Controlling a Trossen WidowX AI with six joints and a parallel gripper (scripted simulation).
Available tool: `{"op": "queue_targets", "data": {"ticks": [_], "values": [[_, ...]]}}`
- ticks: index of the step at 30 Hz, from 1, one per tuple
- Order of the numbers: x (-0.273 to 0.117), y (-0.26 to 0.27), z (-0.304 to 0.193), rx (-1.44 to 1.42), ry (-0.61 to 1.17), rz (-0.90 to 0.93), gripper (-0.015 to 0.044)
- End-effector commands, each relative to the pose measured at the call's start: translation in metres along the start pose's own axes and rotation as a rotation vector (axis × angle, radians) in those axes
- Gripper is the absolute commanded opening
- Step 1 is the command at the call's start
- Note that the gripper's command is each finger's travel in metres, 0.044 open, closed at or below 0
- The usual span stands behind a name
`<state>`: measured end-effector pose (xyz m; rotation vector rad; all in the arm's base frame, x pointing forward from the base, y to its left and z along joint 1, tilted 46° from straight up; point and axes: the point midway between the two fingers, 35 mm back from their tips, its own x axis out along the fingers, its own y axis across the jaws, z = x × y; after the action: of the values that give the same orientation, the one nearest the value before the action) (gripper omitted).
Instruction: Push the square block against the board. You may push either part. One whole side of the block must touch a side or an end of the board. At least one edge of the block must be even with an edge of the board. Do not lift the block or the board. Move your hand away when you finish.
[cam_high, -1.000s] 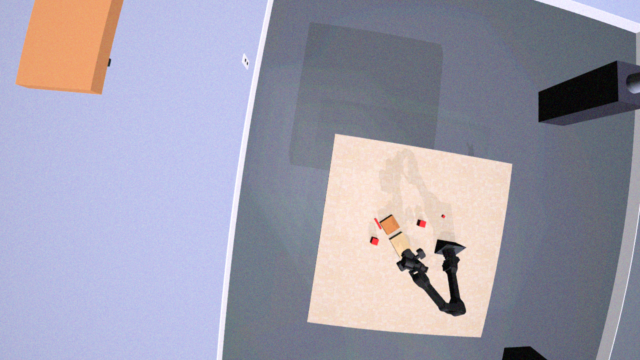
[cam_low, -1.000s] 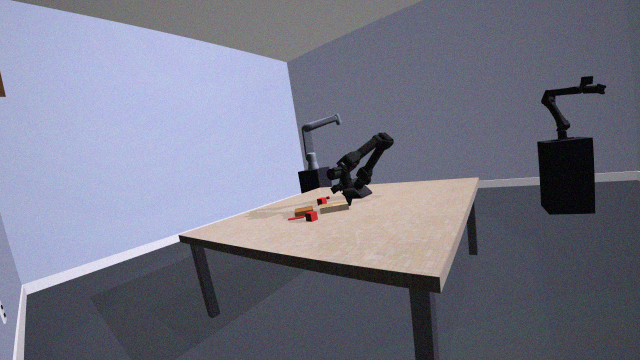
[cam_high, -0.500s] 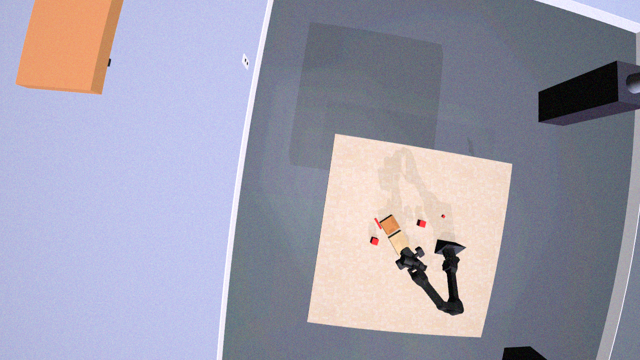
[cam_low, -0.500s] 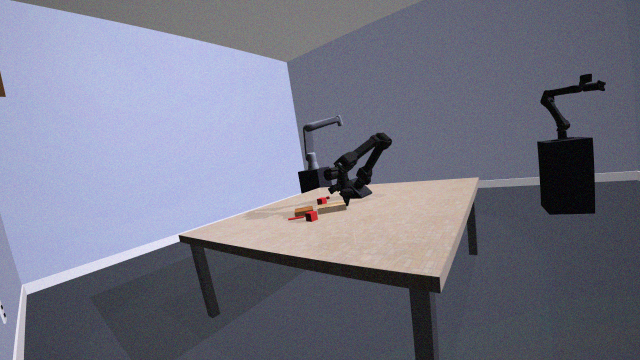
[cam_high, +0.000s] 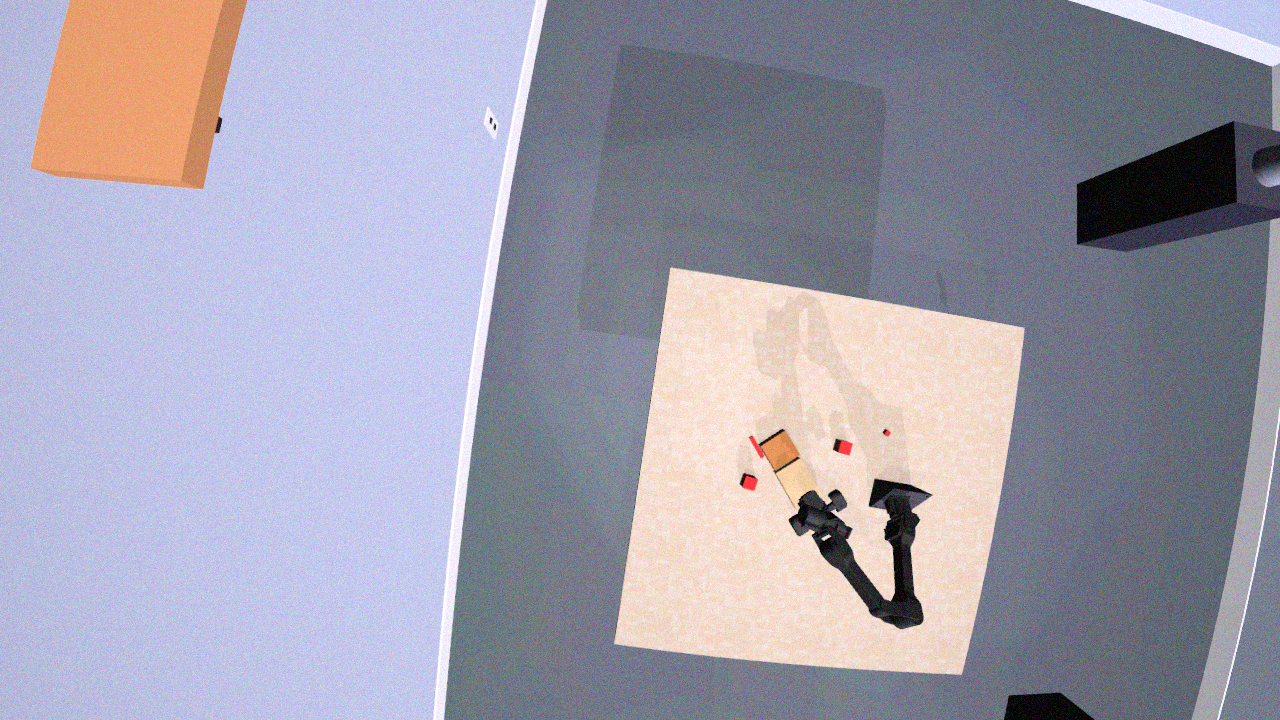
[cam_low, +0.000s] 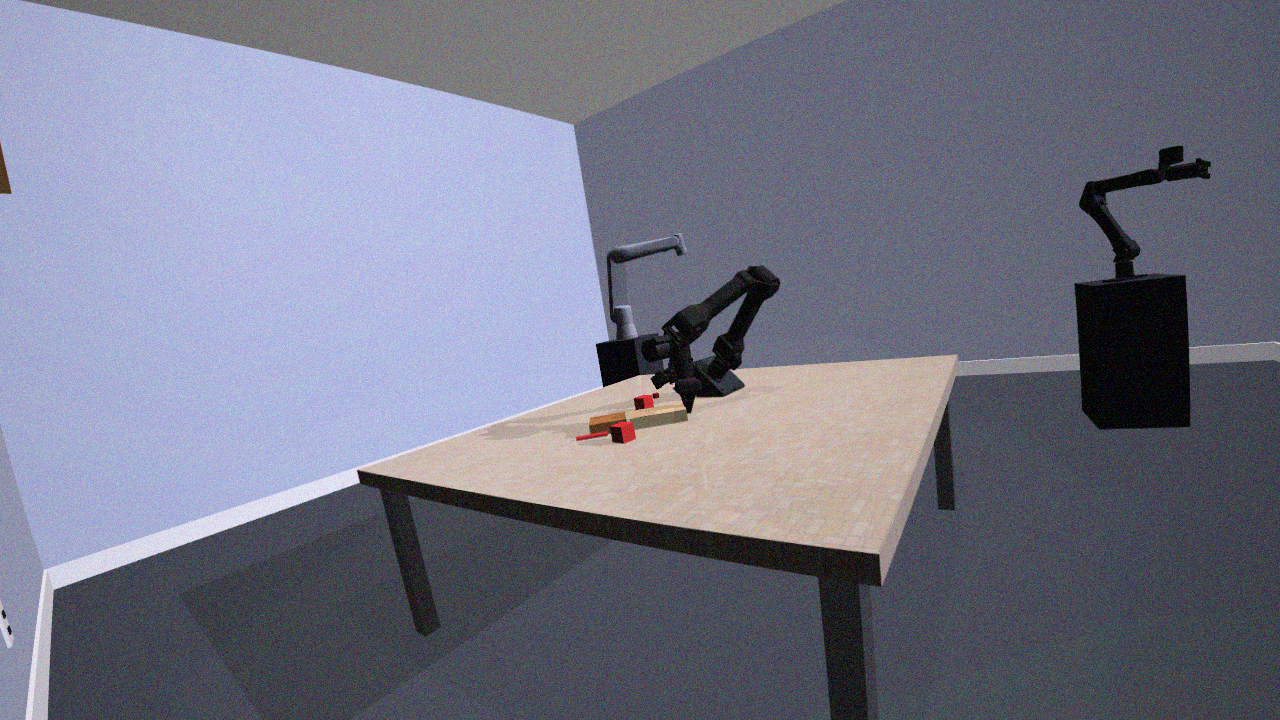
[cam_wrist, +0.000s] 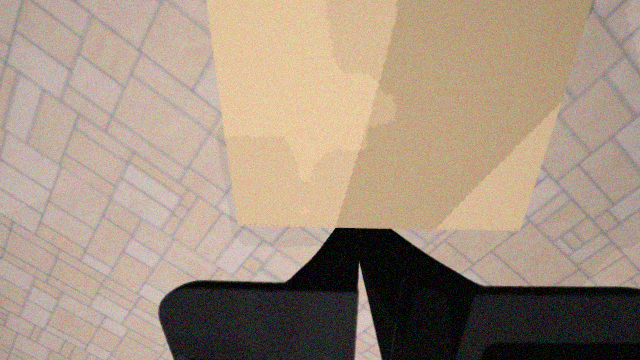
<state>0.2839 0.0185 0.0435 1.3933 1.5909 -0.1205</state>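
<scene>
The orange-brown square block (cam_high: 779, 450) (cam_low: 607, 421) lies flat on the table. The pale board (cam_high: 794, 480) (cam_low: 659, 416) (cam_wrist: 295, 65) lies in line with it, one end at the block's side. A thin dark line shows between them in the top view; I cannot tell if they touch fully. Their long edges look nearly even. My gripper (cam_low: 689, 409) (cam_wrist: 356, 220) is shut with nothing between its fingers. Its tips are at the board's other end, seemingly against it. In the top view the arm hides the tips and that end.
A red stick (cam_high: 756, 446) (cam_low: 591, 436) lies just beyond the block. A red cube (cam_high: 749, 482) (cam_low: 623, 432) lies to one side, another red cube (cam_high: 843, 446) (cam_low: 644, 402) and a small red cube (cam_high: 887, 432) (cam_low: 656, 394) on the other, toward the arm's base (cam_high: 897, 494).
</scene>
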Motion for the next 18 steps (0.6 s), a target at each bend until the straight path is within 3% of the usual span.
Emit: {"op": "queue_targets", "data": {"ticks": [1,18], "values": [[0.001,-0.001,0.007,-0.005,-0.004,-0.005,0.0],[0.001,-0.001,0.012,-0.005,-0.004,-0.005,0.0]]}}
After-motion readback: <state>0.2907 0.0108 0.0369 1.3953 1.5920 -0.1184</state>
